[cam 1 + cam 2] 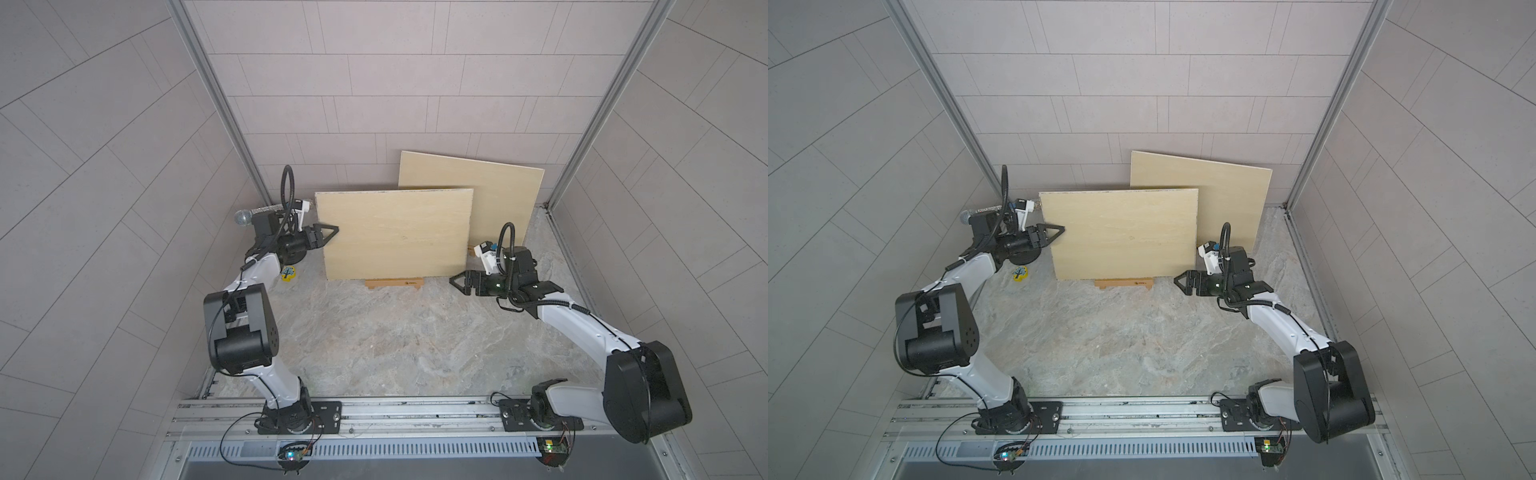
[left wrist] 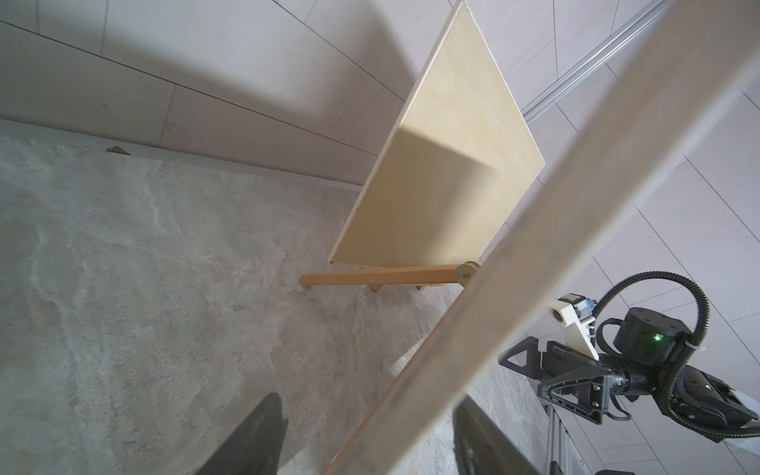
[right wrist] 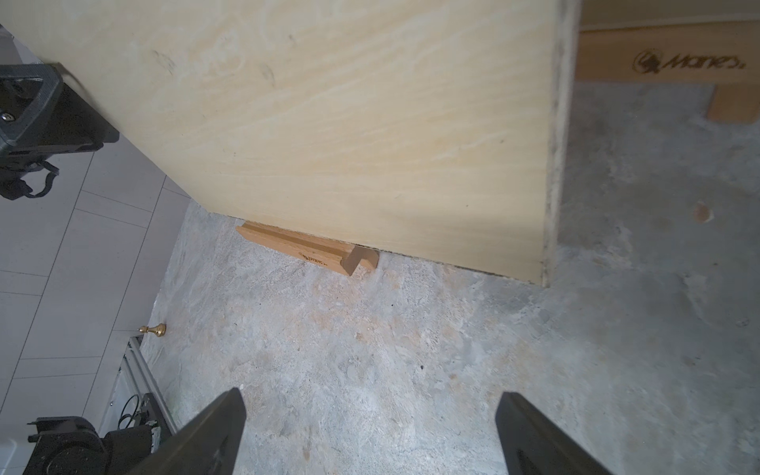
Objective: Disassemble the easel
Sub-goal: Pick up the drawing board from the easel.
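- Grey tiled walls enclose a marbled tabletop. In both top views the easel stands near its far edge, carrying a plywood board.
- Left wrist: the left gripper has parted fingers straddling the plywood board's side edge, unclamped, probably to lift it off.
- Right wrist: the right gripper gapes wide and empty beside the lower corner, likely to steady it.

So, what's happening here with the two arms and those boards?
The left fingers sit on either side of the front board's left edge but are not clamped on it. That board stands on a wooden ledge. The right fingers are wide open and empty, near the board's lower right corner. A second board leans behind, near the wall, on a second easel.
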### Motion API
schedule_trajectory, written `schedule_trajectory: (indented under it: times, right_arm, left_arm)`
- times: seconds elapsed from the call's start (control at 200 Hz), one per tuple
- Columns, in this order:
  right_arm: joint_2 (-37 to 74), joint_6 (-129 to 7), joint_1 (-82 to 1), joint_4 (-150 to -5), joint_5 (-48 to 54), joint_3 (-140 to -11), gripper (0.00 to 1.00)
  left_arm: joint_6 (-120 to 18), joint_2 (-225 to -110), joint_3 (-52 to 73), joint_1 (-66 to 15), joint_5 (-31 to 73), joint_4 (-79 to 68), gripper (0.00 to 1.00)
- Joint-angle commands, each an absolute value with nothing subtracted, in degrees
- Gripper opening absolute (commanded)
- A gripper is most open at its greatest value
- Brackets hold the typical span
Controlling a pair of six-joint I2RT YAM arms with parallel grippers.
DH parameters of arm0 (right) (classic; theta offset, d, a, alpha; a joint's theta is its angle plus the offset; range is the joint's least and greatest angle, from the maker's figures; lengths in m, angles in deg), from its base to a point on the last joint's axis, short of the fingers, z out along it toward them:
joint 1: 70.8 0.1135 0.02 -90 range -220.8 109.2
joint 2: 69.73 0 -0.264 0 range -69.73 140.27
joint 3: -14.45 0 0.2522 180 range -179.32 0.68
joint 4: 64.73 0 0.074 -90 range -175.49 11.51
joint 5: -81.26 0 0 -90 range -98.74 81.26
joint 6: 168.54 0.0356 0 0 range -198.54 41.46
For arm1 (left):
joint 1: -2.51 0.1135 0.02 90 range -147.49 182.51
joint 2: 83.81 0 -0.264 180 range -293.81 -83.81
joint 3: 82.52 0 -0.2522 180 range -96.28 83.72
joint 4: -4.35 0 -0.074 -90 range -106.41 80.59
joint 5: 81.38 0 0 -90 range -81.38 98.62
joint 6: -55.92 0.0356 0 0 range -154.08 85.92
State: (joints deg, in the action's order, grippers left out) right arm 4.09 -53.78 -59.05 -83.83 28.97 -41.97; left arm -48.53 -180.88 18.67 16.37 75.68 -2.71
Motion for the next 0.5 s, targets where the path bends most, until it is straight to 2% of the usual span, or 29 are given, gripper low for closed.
schedule_trajectory:
  times: [0.0, 0.195, 0.495]
  right_arm:
    - [4.9, -53.2, -58.7, -80.4, 30.0, -41.8, 1.00]
    - [7.0, -53.1, -58.8, -78.3, 30.9, -42.1, 1.00]
    - [8.7, -52.2, -58.8, -76.7, 31.0, -43.1, 1.00]
  left_arm:
    - [-50.0, -181.9, 20.0, 16.2, 77.7, 1.7, 0.67]
    - [-52.2, -182.4, 20.6, 16.3, 78.4, 4.9, 0.58]
    - [-52.9, -181.6, 22.5, 16.3, 78.7, 6.8, 0.50]
